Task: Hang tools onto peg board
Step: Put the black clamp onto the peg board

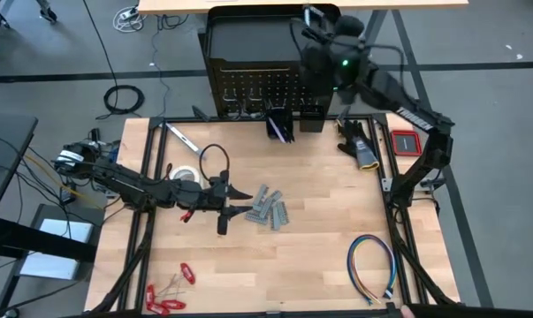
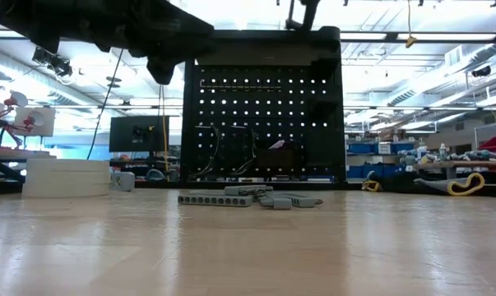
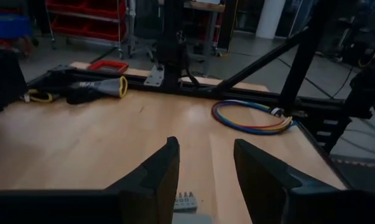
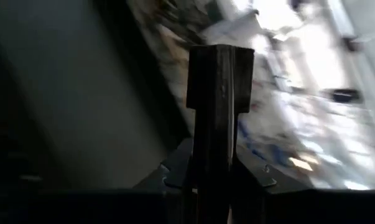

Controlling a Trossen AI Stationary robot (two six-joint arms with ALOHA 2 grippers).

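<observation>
Pale wooden planks made up the bench [image 1: 319, 212], which carried scattered tools in front of the upright peg board [image 1: 257, 88] at its far edge. Nearest the front lay red-handled hand tools [image 1: 169, 296] and a multicoloured wire loop [image 1: 374, 265]. Farther in, the left tool [image 1: 244, 201] hung over the middle of the bench with its fingers [image 3: 159, 171] parted and nothing between them. The grey metal pieces [image 1: 268, 208] lay just beyond its tips, their long axes running mostly front to back across its line, so a short reach forward and down looked enough to take one. White tape rolls [image 1: 186, 174] sat just behind that arm, and a silver bar-shaped tool [image 1: 182, 139] lay near the board's left foot. Farthest off, the right tool [image 4: 219, 143] was raised at the peg board's top right corner, clenched on a dark flat bar [image 4: 219, 81] standing upright between its fingers. The left arm was clearly the nearer one to the grey pieces.
</observation>
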